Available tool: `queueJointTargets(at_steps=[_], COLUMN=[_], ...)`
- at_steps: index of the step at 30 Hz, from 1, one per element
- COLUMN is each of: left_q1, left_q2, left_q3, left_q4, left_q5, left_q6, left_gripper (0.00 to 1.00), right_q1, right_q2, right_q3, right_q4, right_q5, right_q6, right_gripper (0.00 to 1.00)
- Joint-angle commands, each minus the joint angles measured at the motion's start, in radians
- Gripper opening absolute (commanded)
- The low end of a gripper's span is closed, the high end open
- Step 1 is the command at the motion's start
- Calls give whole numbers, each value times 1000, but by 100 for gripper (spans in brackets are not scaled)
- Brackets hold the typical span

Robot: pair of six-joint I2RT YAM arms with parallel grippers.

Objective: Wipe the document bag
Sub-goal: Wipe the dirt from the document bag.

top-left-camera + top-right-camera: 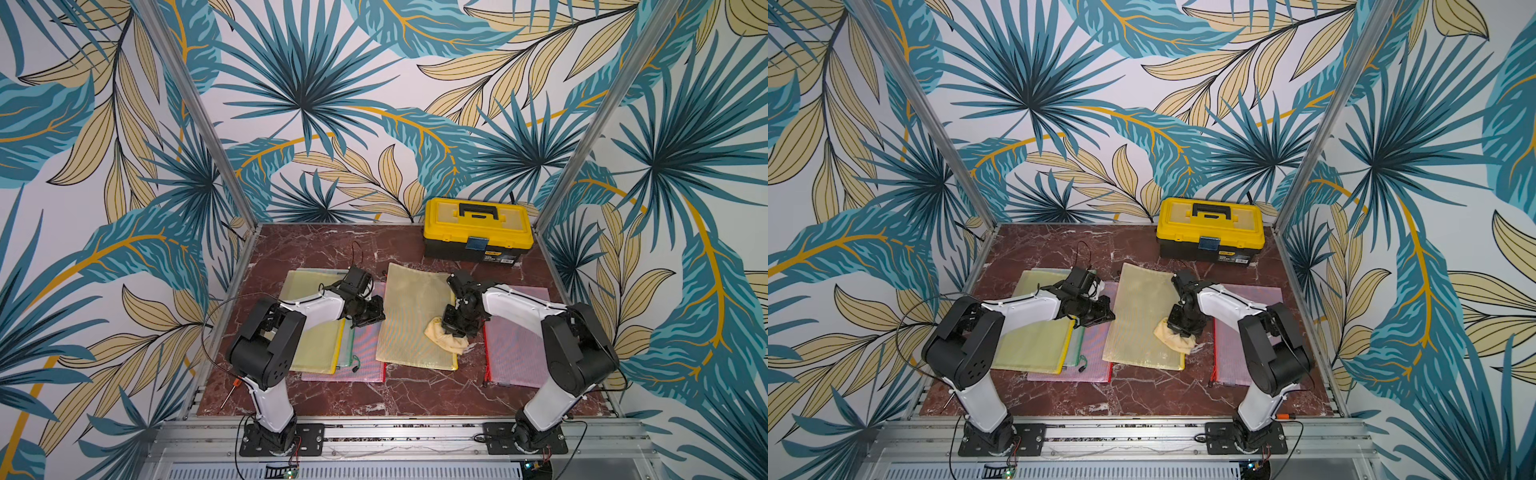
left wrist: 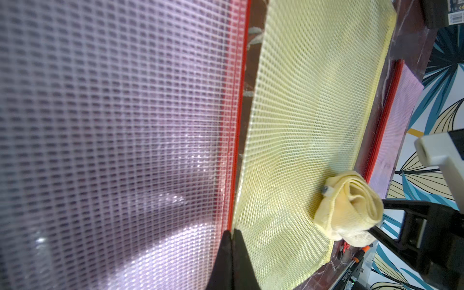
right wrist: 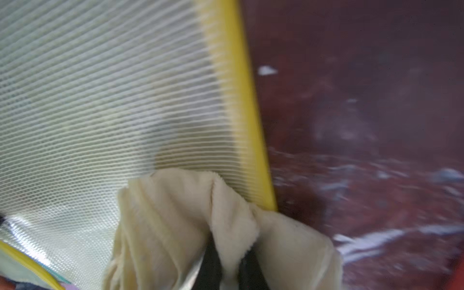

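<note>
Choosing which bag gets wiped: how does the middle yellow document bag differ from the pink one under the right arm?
The yellow document bag has a yellow edge strip; the pink document bag has a red one. The yellow bag lies askew; the pink bag lies straighter. The right claw holds a cloth on the yellow bag's corner; no cloth touches the pink bag. Both are flat mesh pouches.
</note>
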State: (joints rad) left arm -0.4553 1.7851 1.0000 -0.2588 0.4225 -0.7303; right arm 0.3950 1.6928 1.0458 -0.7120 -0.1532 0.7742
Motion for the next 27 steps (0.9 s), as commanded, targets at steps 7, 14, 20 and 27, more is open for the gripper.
queueJointTargets(at_steps=[7, 14, 20, 27], left_q1=[14, 18, 46, 93], left_q2=[-1, -19, -32, -65], left_q3=[-12, -47, -68, -97], left_q4=[89, 88, 89, 84], left_q5=[-21, -26, 7, 87], left_q6=[-72, -71, -31, 41], left_gripper=[0, 0, 0, 0], right_q1=[353, 349, 98, -70], right_q2=[260, 268, -6, -214], right_q3=[307, 250, -150, -253], right_q4=[54, 116, 125, -12], right_q5=[-88, -116, -88, -50], right_q6=[109, 144, 94, 2], right_gripper=[0, 0, 0, 0])
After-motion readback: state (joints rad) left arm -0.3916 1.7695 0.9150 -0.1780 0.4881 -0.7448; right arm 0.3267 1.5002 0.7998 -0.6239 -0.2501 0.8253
